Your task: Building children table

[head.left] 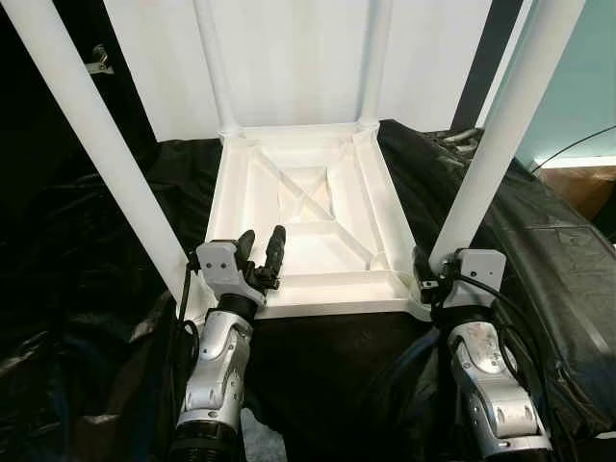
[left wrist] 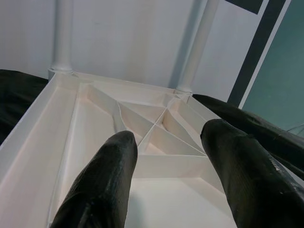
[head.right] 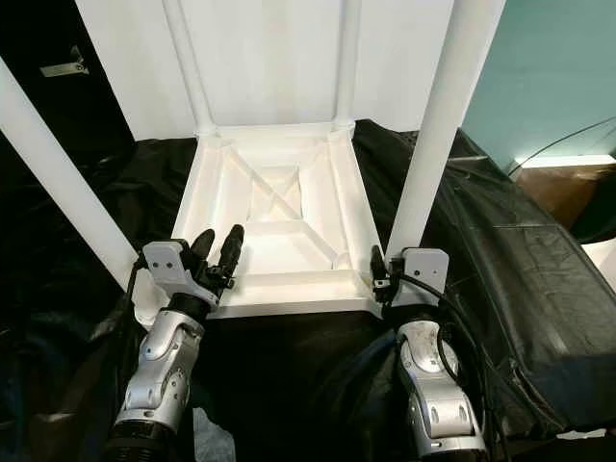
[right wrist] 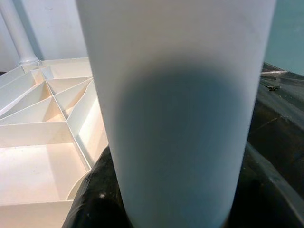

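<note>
A white plastic children's table (head.left: 332,306) lies upside down on black sheeting, ribbed underside up. Two far legs (head.left: 214,58) (head.left: 375,58) stand in their corner sockets. The near left leg (head.left: 96,125) and near right leg (head.left: 500,135) rise at the front corners. My left gripper (head.left: 262,248) hovers open over the near left part of the underside, its fingers (left wrist: 102,185) apart with nothing between them. My right gripper (head.left: 433,274) sits at the base of the near right leg (right wrist: 175,104), its black fingers (right wrist: 90,199) closed around it.
Crinkled black plastic sheeting (head.left: 96,241) covers the surface all around the table. A white panel (head.left: 289,58) stands behind it, with a teal wall (head.left: 577,87) to the right. A cable (head.left: 577,149) and a brown surface (head.left: 587,183) lie at the far right.
</note>
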Controlling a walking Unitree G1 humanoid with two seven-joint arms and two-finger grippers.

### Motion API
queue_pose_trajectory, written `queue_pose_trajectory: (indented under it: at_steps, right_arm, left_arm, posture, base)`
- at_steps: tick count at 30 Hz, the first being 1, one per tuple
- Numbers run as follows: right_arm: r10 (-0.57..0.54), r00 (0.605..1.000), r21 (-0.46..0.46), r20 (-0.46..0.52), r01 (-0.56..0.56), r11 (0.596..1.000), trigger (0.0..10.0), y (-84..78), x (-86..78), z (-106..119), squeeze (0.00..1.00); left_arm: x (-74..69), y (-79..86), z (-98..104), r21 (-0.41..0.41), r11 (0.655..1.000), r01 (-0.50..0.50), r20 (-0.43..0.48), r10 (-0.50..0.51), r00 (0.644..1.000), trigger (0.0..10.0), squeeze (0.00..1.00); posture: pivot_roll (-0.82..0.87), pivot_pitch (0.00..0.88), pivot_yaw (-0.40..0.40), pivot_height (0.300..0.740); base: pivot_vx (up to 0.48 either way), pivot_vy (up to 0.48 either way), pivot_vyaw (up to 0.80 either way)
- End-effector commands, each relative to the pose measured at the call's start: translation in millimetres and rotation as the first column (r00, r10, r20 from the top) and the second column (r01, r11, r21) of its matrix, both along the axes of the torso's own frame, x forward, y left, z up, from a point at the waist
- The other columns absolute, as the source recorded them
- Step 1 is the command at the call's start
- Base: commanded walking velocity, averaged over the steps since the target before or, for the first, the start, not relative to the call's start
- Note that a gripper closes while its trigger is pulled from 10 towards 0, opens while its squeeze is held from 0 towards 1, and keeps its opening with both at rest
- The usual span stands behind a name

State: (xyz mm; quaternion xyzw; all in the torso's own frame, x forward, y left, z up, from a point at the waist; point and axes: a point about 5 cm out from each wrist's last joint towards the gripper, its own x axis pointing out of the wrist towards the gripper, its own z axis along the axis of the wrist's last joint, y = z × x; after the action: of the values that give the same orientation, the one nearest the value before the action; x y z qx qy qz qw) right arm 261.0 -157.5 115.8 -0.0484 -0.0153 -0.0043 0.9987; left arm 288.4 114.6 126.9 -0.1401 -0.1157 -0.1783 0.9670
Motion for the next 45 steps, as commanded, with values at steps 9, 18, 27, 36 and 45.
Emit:
queue_pose_trajectory:
  at_steps: [9,18,27,36,45]
  right_arm:
    - [0.0,0.983,-0.059,-0.185,-0.011,0.998,10.0,-1.3,-10.1,-36.9,0.0]
    - [0.0,0.983,-0.059,-0.185,-0.011,0.998,10.0,-1.3,-10.1,-36.9,0.0]
    - [0.0,0.983,-0.059,-0.185,-0.011,0.998,10.0,-1.3,-10.1,-36.9,0.0]
    - [0.0,0.983,-0.059,-0.185,-0.011,0.998,10.0,-1.3,-10.1,-36.9,0.0]
    - [0.049,0.987,-0.043,-0.155,-0.056,0.997,10.0,7.2,-0.1,-34.2,1.0]
  left_arm:
    - [0.4,-2.8,-0.9,-0.015,1.0,0.003,-0.006,-0.003,1.0,10.0,0.0]
    - [0.4,-2.8,-0.9,-0.015,1.0,0.003,-0.006,-0.003,1.0,10.0,0.0]
    - [0.4,-2.8,-0.9,-0.015,1.0,0.003,-0.006,-0.003,1.0,10.0,0.0]
    - [0.4,-2.8,-0.9,-0.015,1.0,0.003,-0.006,-0.003,1.0,10.0,0.0]
    - [-14.5,6.4,-15.7,0.162,0.986,-0.045,0.02,0.042,0.999,10.0,0.0]
  posture:
    - [-0.11,0.013,0.047,0.74]
    - [-0.11,0.013,0.047,0.74]
    - [-0.11,0.013,0.047,0.74]
    - [-0.11,0.013,0.047,0.74]
    - [-0.06,0.0,0.0,0.74]
  base:
    - [0.0,0.0,0.0]
    - [0.0,0.0,0.0]
    - [0.0,0.0,0.0]
    - [0.0,0.0,0.0]
    - [0.0,0.0,0.0]
